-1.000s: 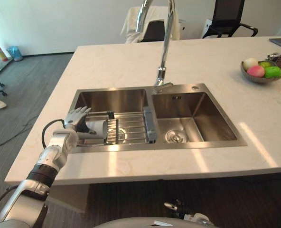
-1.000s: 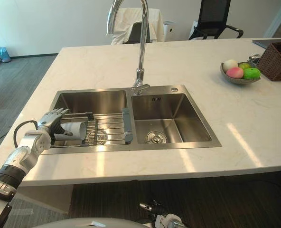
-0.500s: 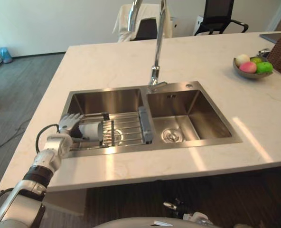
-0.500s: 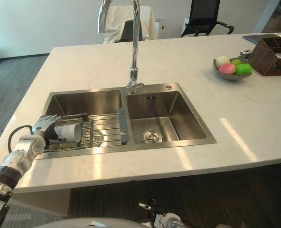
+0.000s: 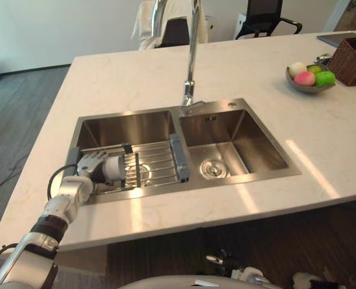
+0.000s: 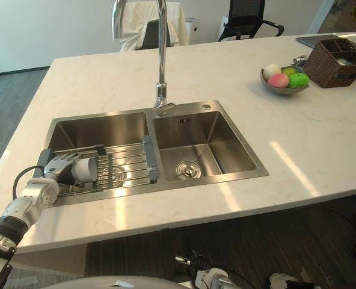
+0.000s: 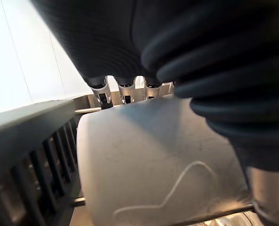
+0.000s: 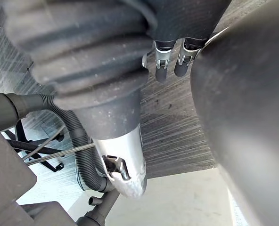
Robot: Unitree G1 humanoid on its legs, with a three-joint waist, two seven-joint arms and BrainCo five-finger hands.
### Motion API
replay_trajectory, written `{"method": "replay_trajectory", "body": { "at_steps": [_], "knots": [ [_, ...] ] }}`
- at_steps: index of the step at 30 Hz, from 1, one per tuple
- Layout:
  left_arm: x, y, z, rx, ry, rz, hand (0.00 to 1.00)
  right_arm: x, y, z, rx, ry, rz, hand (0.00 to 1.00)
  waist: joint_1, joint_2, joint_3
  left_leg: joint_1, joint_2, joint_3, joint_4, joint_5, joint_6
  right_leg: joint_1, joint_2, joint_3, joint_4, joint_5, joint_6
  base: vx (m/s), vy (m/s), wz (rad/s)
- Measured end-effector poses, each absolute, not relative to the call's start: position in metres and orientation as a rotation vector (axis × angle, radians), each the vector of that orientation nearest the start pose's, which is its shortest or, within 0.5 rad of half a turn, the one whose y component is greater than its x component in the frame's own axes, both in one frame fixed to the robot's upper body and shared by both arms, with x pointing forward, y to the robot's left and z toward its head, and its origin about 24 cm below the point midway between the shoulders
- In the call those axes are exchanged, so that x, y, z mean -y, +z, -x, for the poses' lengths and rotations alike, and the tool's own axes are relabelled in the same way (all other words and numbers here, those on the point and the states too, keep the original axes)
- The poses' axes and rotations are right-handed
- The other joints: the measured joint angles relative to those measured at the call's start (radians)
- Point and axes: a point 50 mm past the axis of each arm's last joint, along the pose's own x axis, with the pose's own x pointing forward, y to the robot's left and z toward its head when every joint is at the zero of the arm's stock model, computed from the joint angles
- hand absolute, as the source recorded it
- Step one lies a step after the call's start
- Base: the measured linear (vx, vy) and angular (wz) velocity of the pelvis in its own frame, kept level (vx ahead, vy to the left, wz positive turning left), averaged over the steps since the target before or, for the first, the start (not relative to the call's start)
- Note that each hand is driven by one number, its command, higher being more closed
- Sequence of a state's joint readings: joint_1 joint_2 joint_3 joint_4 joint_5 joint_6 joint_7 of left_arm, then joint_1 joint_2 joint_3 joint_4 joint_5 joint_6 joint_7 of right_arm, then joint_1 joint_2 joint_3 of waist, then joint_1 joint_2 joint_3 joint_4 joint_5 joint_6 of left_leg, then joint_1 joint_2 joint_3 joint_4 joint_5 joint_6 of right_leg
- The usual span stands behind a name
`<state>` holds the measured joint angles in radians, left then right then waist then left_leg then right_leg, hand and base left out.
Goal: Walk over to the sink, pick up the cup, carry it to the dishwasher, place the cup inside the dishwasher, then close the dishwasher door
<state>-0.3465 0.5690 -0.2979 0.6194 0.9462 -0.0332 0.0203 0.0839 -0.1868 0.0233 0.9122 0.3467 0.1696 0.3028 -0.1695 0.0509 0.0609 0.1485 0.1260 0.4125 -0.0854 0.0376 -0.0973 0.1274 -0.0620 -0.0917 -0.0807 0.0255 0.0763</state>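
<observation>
My left arm (image 5: 29,260) stretches forward and up from the lower left, nearly straight through the wrist. The left hand (image 5: 89,165) lies on its side, palm turned inward. Its fingers (image 7: 102,88) are still nearly straight on the far side of the cup (image 5: 113,167), with the thumb on the near side, so the grip is not yet closed. My right hand (image 8: 123,162) hangs low at my side, its fingers (image 8: 160,67) loose and holding nothing.

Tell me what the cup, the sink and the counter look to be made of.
Cup: matte white, probably ceramic or plastic; the close wrist view shows a dull, faintly speckled surface with no glare.
Sink: brushed stainless steel, going by the grey metal and soft streaked reflections.
Counter: polished pale stone or a stone-look composite, with faint veining and bright glare patches.
</observation>
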Motion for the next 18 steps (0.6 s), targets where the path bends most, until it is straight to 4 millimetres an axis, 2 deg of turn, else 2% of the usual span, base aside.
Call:
{"method": "replay_trajectory", "body": {
  "at_steps": [12, 18],
  "knots": [
    [-0.251, 0.002, -0.298, -0.307, -0.259, -1.565, 0.0, 0.204, -0.149, -0.111, -1.108, 0.038, -0.329, 0.0, -0.005, 0.02, -0.018, -0.007, -0.001, 0.003, 0.0, -0.004, 0.001, -0.011, -0.001, 0.004, -0.004, -0.001, 0.003, 0.0, -0.003, -0.01],
    [-0.252, -0.003, -0.296, -0.337, -0.299, -1.498, 0.0, 0.204, -0.15, -0.109, -1.118, 0.04, -0.333, 0.0, -0.005, 0.012, -0.025, -0.007, -0.002, 0.005, 0.0, -0.006, 0.002, -0.012, -0.001, 0.006, -0.004, -0.002, 0.004, 0.0, 0.0, 0.0]
  ]
}}
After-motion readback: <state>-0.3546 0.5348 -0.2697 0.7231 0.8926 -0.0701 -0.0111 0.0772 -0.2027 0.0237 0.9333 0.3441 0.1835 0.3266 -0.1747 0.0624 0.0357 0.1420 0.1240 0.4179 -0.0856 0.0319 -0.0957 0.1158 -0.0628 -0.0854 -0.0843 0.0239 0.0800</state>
